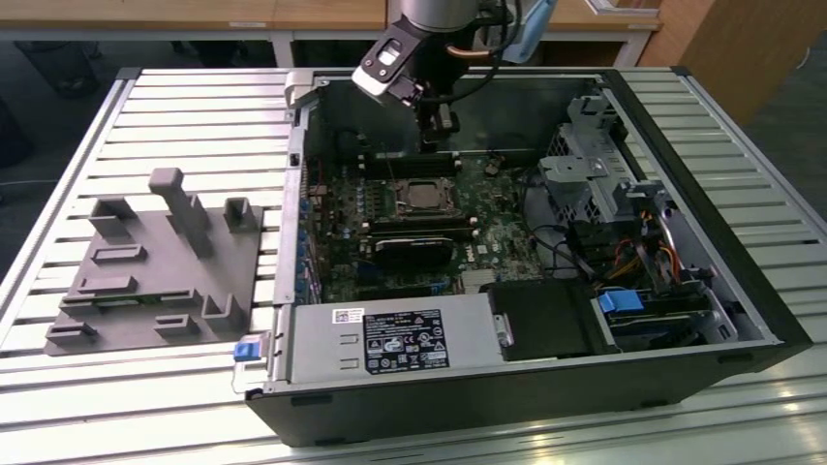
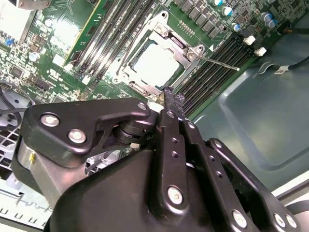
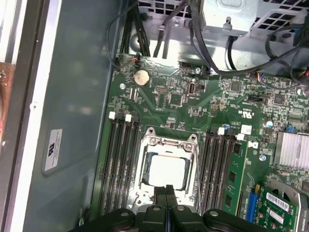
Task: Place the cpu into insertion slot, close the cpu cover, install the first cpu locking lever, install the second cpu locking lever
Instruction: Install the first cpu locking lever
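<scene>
The cpu (image 3: 167, 171) shows its silvery face inside the insertion slot (image 1: 420, 197) on the green board, in both wrist views. The cpu cover (image 3: 169, 144), a thin silver frame, lies flat around the cpu (image 2: 155, 65). One thin metal locking lever (image 2: 218, 63) sticks out sideways from a corner of the cover (image 2: 186, 50), away from the socket. My gripper (image 3: 166, 192) hangs just above the socket's edge, its black fingers pressed together with nothing between them. The exterior view has my gripper (image 1: 440, 147) over the far side of the socket.
Long black RAM slots (image 3: 118, 159) flank the socket on both sides. A black block (image 1: 413, 254) sits in front of the socket, with a drive cage (image 1: 582, 165) and cables at the exterior view's right. A grey fixture (image 1: 155, 262) stands on the slatted table outside the case.
</scene>
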Motion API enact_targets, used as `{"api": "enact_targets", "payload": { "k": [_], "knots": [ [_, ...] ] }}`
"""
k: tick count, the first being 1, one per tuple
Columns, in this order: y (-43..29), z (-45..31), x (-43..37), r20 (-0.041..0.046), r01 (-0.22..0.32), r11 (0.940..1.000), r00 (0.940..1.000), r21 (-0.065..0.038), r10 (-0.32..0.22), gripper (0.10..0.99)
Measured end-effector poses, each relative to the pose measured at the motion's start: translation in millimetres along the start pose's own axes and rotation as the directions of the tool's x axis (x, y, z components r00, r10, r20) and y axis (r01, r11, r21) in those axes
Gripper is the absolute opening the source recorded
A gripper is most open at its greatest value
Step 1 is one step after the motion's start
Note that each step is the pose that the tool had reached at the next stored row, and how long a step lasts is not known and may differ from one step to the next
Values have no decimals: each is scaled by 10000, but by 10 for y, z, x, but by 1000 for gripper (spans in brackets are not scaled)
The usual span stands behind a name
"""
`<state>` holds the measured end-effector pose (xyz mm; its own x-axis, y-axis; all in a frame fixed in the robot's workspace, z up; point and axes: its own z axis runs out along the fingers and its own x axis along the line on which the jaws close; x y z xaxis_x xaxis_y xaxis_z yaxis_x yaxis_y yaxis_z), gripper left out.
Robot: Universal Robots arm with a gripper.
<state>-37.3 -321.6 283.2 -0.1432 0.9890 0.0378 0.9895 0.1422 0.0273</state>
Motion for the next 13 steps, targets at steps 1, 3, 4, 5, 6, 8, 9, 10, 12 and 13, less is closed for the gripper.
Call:
{"api": "enact_targets", "payload": {
  "k": [1, 3, 4, 5, 6, 8, 9, 10, 12, 13],
  "knots": [
    [0, 0, 0, -1, 43, 10000, 10000, 1, -43, 106],
    [0, 0, 0, -3, 135, 9999, 9999, 5, -135, 106],
    [0, 0, 0, -5, 189, 9998, 9998, 7, -189, 106],
    [0, 0, 0, -7, 253, 9997, 9997, 10, -253, 106],
    [0, 0, 0, -9, 320, 9995, 9995, 12, -320, 106],
    [0, 0, 0, -13, 462, 9989, 9989, 18, -462, 106],
    [0, 0, 0, -15, 531, 9986, 9986, 20, -531, 106],
    [0, 0, 0, -17, 602, 9982, 9982, 22, -602, 106],
    [0, 0, 0, -21, 737, 9973, 9973, 27, -737, 106],
    [0, 0, 0, -23, 801, 9968, 9968, 29, -801, 106]
  ]
}}
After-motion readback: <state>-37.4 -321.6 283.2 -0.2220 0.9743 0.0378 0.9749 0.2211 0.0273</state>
